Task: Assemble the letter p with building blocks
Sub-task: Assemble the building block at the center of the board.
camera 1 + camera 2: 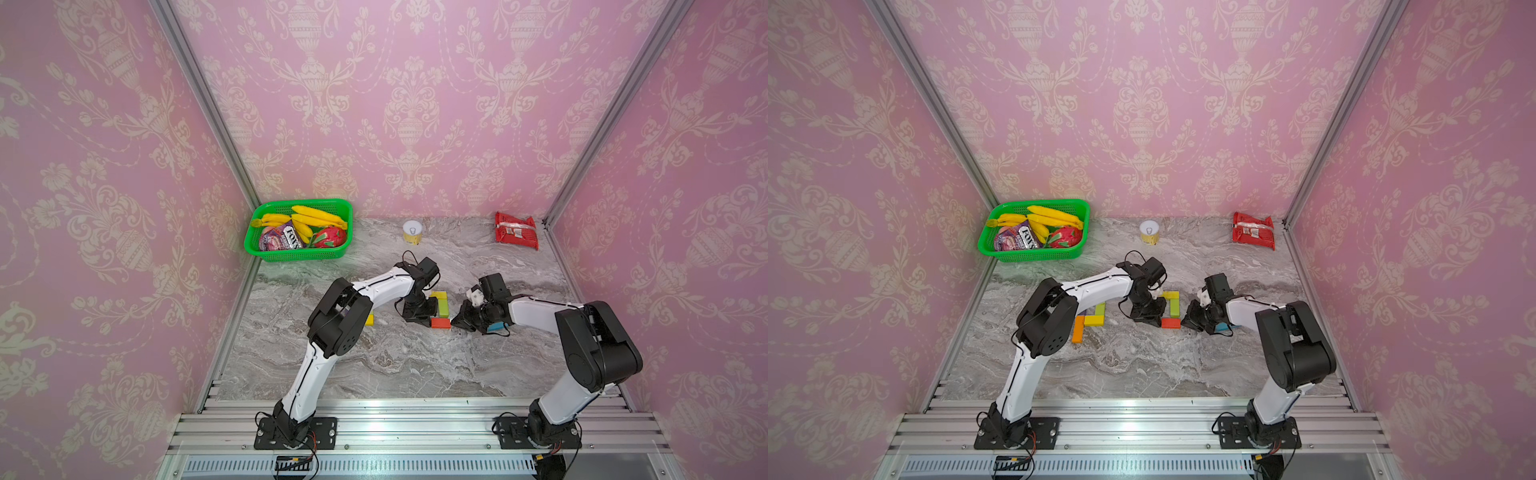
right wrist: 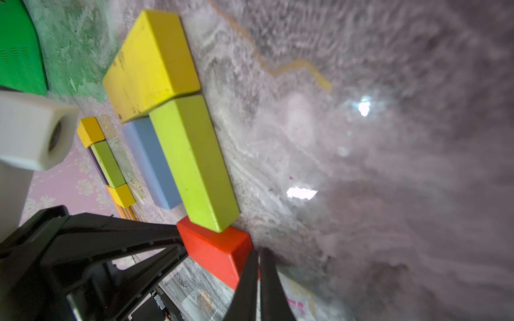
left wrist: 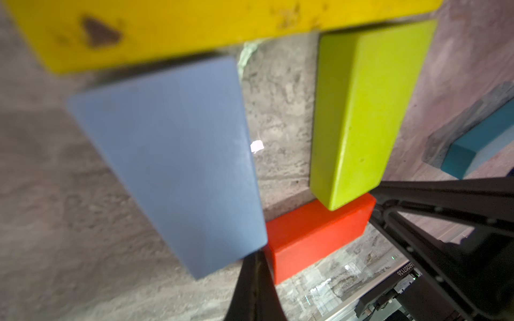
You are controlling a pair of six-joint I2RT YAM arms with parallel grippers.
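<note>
**Red bar squeezed end to end: loop easy to skew**

Both claws are shut tight w/ nothing held. The left claw [image 3: 255,266] has its tip at the corner where the blue block [image 3: 172,161] meets the red block [image 3: 314,236]. The right claw [image 2: 258,266] butts red's opposite end. Red lies flat on the table [image 1: 374,374] as the near side of a loop. The yellow block [image 3: 194,27] runs across the far side, w/ blue & the lime block [image 3: 367,111] as the uprights; lime's near end touches red. A second group of blocks [image 1: 1094,320] lies apart, on the left arm's side. The teal block [image 3: 478,139] sits under the right arm's wrist.

Risks, as I judge them:
- Uneven push from 2 sides: red pivots or skids, and a gap opens at lime or blue.
- Left tip is right at blue's corner, so any drift shoves blue askew. Blue looks angled vs lime in the left wrist view (maybe just the lens).
- Narrow shut tips can slip off red's end face & ride over it, bumping lime.
- Right arm hangs low over teal; a sweep cd drag it into the loop.
- Pulling out sideways, not up, cd undo the alignment.
</note>
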